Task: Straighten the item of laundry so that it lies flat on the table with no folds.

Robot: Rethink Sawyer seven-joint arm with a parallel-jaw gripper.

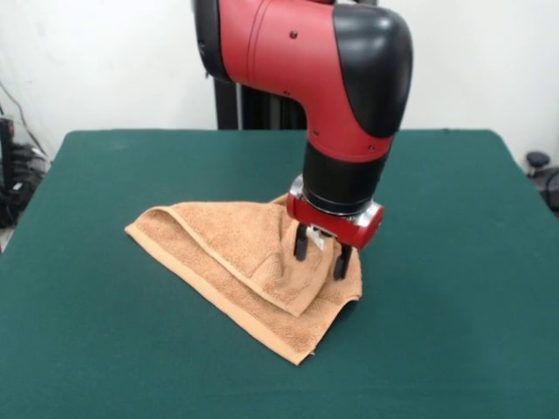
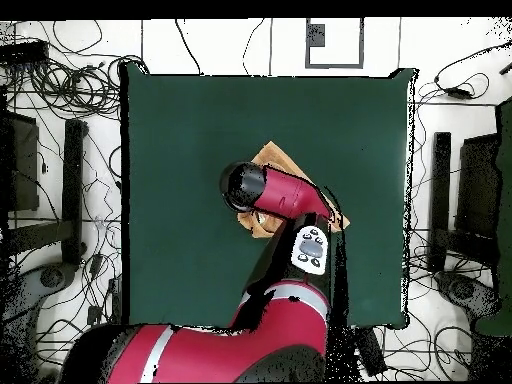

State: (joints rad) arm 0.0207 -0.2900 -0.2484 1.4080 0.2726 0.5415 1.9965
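Note:
The light orange-tan towel (image 1: 236, 262) lies folded over itself in a rough triangle near the middle of the dark green table (image 1: 454, 288). A folded flap lies on top near its right end. My gripper (image 1: 320, 257) stands straight down over the towel's right part, its two black fingers apart and touching the cloth, with nothing lifted. In the overhead view the arm covers most of the towel (image 2: 277, 158); the gripper itself is hidden there under the arm's head.
The table (image 2: 180, 130) stretches wide on all sides of the towel. Cables and equipment lie on the floor around the table (image 2: 60, 90).

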